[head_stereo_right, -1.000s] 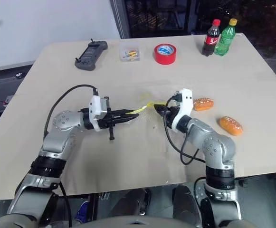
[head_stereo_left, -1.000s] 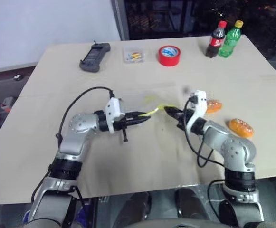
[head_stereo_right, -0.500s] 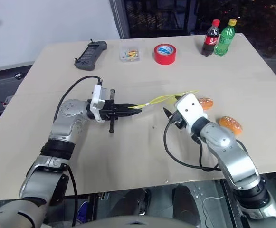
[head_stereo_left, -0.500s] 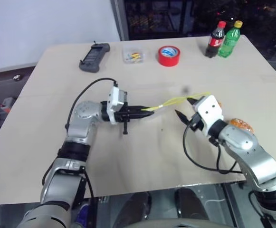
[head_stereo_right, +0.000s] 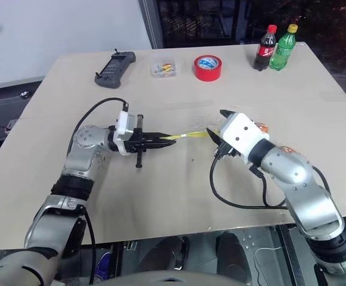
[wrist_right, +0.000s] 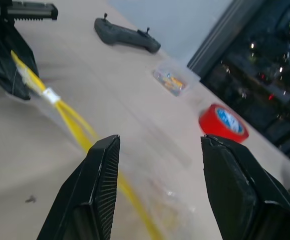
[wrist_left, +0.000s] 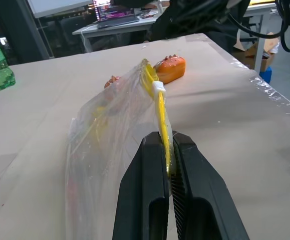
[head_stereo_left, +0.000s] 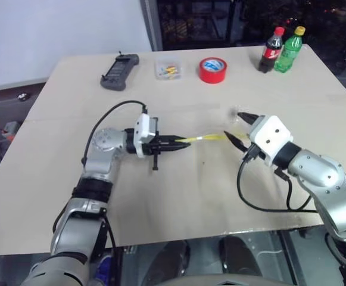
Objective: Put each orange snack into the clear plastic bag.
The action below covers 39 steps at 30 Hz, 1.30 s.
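Left wrist view – orange snacks [wrist_left: 170, 68] half-hidden behind clear plastic bag [wrist_left: 110, 130].

No legible text, labels or numbers anywhere.

even overhead light, soft shadows, dark background.
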### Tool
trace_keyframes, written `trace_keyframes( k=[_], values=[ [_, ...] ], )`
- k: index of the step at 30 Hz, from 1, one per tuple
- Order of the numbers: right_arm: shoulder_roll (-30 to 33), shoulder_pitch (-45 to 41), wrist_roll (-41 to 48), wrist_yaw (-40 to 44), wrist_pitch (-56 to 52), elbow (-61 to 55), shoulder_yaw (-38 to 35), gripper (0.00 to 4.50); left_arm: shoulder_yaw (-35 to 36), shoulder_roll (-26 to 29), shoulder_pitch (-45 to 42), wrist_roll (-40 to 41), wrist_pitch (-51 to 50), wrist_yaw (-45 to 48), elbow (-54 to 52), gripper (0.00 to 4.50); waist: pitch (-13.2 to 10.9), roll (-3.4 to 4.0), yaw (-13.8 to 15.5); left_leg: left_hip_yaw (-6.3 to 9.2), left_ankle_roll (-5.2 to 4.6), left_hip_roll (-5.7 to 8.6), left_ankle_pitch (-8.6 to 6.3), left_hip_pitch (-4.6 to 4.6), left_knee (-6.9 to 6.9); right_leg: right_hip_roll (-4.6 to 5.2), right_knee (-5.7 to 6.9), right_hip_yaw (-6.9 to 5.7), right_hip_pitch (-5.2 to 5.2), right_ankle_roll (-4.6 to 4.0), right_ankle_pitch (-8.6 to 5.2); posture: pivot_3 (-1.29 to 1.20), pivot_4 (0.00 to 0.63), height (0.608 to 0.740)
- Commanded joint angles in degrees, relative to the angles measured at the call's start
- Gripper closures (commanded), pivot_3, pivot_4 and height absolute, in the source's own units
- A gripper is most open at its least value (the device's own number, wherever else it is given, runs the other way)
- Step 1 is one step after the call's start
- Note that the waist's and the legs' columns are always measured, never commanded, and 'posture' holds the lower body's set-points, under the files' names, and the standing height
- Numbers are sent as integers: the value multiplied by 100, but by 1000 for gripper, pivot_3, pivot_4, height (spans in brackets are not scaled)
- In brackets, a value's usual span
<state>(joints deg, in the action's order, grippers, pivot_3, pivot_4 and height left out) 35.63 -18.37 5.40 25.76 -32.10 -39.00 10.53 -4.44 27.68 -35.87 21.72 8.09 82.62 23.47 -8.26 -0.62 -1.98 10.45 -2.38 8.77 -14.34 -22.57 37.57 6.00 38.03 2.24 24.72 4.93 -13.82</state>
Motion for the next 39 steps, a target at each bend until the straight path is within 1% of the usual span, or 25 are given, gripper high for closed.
trace_keyframes(
  k=[1, 9, 17, 24, 28, 32, 36, 39],
  values=[
    [-24, -166, -210, 150, 259, 97, 182, 1880, 143, 49, 63, 81, -16, -77, -352, 4500, 0, 0, 5, 0, 0, 0, 0, 0, 0, 0, 0, 0, 0, 0, 0, 0, 150, 740],
    [-75, -364, -376, 545, 447, 289, 446, 1880, 202, 125, 289, 93, -160, -308, -731, 4500, 0, 0, 2, 0, 0, 0, 0, -1, 3, -1, 1, 0, 1, 0, 0, 0, 150, 740],
    [-208, -507, -610, 651, 525, 587, 542, 1880, 164, 129, 421, 59, -97, -335, -931, 4500, 0, 0, 8, 0, 0, 0, 0, -1, 4, -2, 2, -1, 0, 0, 0, 0, 150, 740],
    [-308, -658, -1051, 610, 493, 1076, 739, 1880, 125, 126, 451, -12, 94, -294, -976, 4500, 0, 0, 4, 0, 0, 0, 0, -1, 4, -2, 2, -1, 0, 0, 0, 0, 150, 740],
    [-330, -482, -1263, 413, 191, 1143, 538, 1880, 141, 140, 461, -14, 127, -329, -957, 4500, 0, 0, 11, 0, 0, 1, 0, -1, 5, -2, 2, -1, 0, 0, 0, 0, 150, 740],
    [-44, -166, -1483, 326, 27, 1152, 220, 1880, 187, 166, 443, -32, 160, -368, -842, 4500, 0, 0, 31, 0, 0, 2, 0, -2, 5, -2, 2, -1, 0, 0, 0, 0, 150, 740],
    [-150, 1, -966, 571, -225, 573, -169, 1880, 174, 133, 342, -87, 199, -447, -682, 4500, 0, 0, 35, -1, 0, 1, 0, -2, 5, -1, 3, 1, 1, 0, 0, 0, 150, 740],
    [-36, 224, -658, 792, -524, 184, -506, 1880, 166, 86, 250, -178, 207, -567, -571, 4500, 0, 0, 44, 0, 0, -5, 0, -2, 5, 1, 3, 0, 1, 0, 0, 0, 150, 740]
  ],
)
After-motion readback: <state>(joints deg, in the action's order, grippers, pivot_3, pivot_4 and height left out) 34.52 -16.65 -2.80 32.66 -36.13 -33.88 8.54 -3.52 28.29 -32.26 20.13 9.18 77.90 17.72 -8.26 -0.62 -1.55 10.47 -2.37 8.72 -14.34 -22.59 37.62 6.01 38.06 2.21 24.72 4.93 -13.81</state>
